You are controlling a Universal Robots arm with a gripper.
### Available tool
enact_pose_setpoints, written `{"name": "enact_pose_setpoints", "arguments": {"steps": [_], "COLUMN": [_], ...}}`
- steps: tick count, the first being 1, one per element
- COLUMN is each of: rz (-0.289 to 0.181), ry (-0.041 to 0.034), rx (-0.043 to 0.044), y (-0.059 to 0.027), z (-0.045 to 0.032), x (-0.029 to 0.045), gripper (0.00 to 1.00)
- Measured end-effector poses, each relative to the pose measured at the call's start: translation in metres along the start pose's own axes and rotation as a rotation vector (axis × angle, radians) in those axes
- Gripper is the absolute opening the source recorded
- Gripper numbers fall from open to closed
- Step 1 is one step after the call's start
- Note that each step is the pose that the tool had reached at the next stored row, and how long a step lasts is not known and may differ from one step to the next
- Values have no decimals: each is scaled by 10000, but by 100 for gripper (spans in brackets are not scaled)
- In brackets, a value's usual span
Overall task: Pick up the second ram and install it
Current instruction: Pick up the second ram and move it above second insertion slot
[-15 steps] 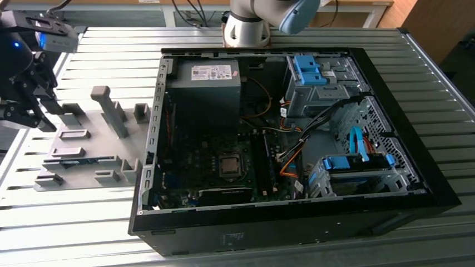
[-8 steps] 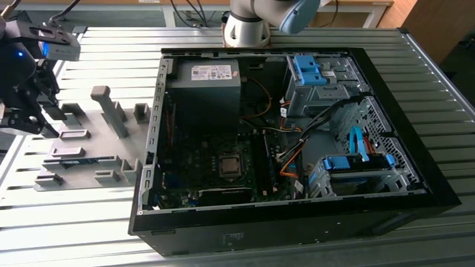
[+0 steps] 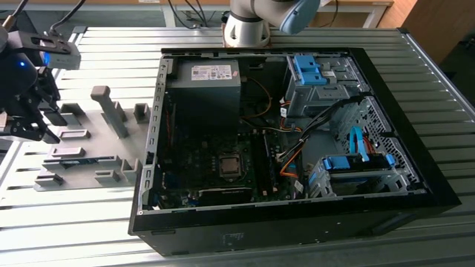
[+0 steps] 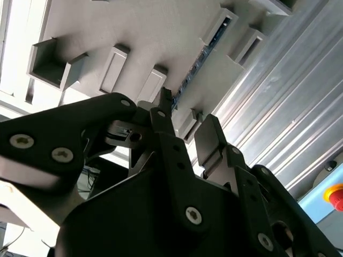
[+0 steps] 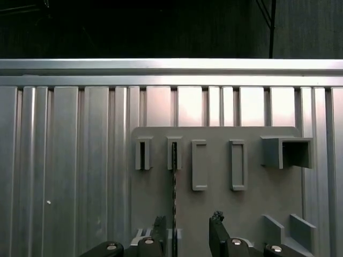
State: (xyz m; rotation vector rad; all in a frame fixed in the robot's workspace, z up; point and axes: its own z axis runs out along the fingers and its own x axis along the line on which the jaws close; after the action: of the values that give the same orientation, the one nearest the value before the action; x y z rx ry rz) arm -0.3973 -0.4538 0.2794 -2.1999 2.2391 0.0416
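Observation:
The second ram [image 3: 78, 162] is a thin blue stick standing on edge in slotted blocks of the grey holder plate [image 3: 89, 119], to the exterior view's left of the computer case. In both wrist views it shows edge-on [image 5: 173, 182] [image 4: 195, 61]. My gripper [image 3: 33, 133] hangs above the plate's left part, clear of the stick. Its black fingers [image 5: 217, 222] stand open with nothing between them [image 5: 187, 225] [image 4: 187, 120]. In the first wrist view the stick's line runs just inside one finger.
The open black computer case [image 3: 401, 139] lies on the ribbed metal table, with its power supply [image 3: 204, 83], long black motherboard slots [image 3: 263, 161] and blue drive brackets [image 3: 349, 164]. The arm's base [image 3: 248, 25] stands behind it. A red button [image 4: 335, 195] sits off the table's edge.

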Motion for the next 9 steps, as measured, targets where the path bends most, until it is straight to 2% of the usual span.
{"name": "enact_pose_setpoints", "arguments": {"steps": [9], "rz": [-2], "ry": [1], "rx": [-10], "y": [8], "z": [141], "x": [12], "gripper": [45]}}
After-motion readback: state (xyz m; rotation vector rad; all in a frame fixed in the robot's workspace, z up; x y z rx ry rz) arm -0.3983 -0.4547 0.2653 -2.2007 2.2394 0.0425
